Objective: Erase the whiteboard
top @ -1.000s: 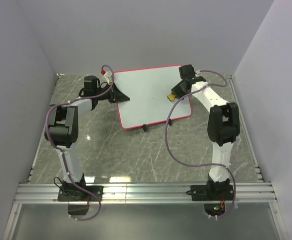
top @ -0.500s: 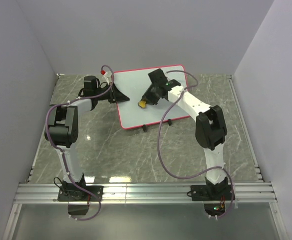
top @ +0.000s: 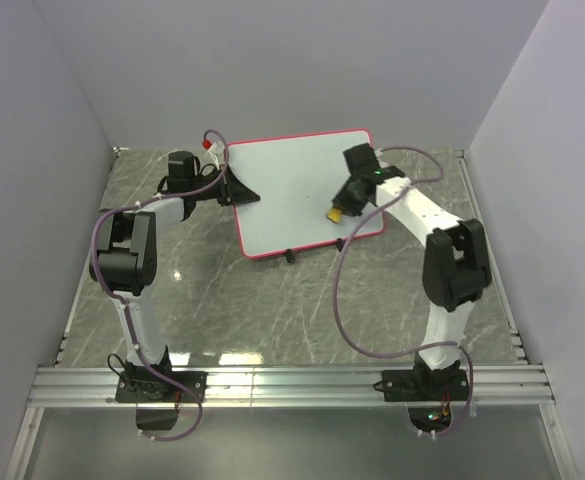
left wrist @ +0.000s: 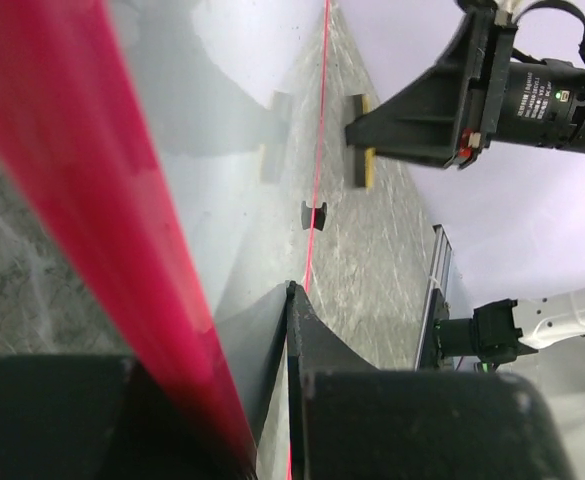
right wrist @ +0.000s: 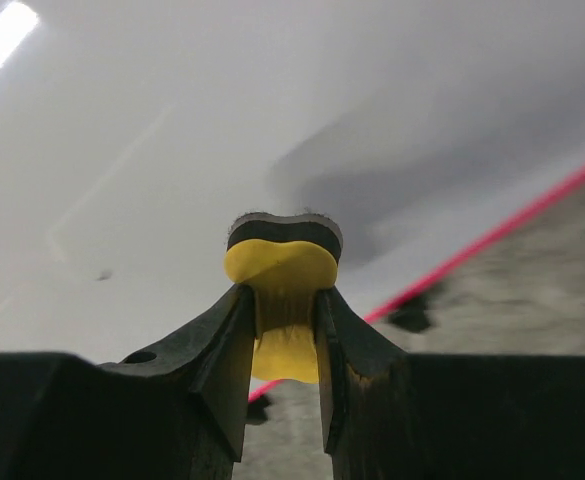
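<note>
The whiteboard, white with a red-pink rim, lies tilted on the table at the back centre. Its surface looks white apart from a tiny dark speck. My left gripper is shut on the board's left edge; in the left wrist view the blurred rim runs between the jaws of that gripper. My right gripper is shut on the yellow bone-shaped eraser and holds its dark felt face just above the board near the front right rim. The right wrist view shows the eraser pinched between the fingers.
Two black clip feet sit on the board's near edge. Grey walls close in the back and both sides. An aluminium rail runs along the near edge by the arm bases. A purple cable loops from the right arm.
My right gripper swept the eraser left across the board, then back right and nearer, to the front right part. The left gripper and the board have not moved.
</note>
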You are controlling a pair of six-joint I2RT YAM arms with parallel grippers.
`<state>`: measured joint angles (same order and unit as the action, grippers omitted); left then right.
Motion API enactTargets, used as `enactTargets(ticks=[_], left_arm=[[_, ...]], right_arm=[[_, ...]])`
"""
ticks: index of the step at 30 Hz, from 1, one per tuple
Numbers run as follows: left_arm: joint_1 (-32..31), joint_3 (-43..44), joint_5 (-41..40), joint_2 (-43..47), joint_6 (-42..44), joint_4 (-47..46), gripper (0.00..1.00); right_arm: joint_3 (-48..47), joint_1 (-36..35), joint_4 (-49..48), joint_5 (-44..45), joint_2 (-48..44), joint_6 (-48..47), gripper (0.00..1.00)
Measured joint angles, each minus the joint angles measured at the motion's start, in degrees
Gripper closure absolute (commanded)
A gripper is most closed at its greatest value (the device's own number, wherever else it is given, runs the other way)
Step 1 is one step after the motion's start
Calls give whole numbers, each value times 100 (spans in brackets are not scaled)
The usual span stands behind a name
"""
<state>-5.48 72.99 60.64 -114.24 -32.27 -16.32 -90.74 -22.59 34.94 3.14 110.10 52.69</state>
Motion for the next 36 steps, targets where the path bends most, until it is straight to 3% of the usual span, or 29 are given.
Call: enactTargets(ticks=[8,12,21,25,36], left_arm=[[2,-129,-55,92,35,-68,80],[2,-304,-210,186,125,-96,77],[26,-852,-452,260,168,-413,63],[24,-1108,-638,363,170,-527,61],[15,-1274,-863,518,339,-400,43]], right_arm=[[1781,745,-7,649,-1856,-450,100],[2302,1027,-11,730,-2463,-581,100],[2750,1364,-7,815,-2728,-695,100],[2750,1386,-13,826,-2743,-748,100],[3119,1569,-103,846,-2959,-828,100]])
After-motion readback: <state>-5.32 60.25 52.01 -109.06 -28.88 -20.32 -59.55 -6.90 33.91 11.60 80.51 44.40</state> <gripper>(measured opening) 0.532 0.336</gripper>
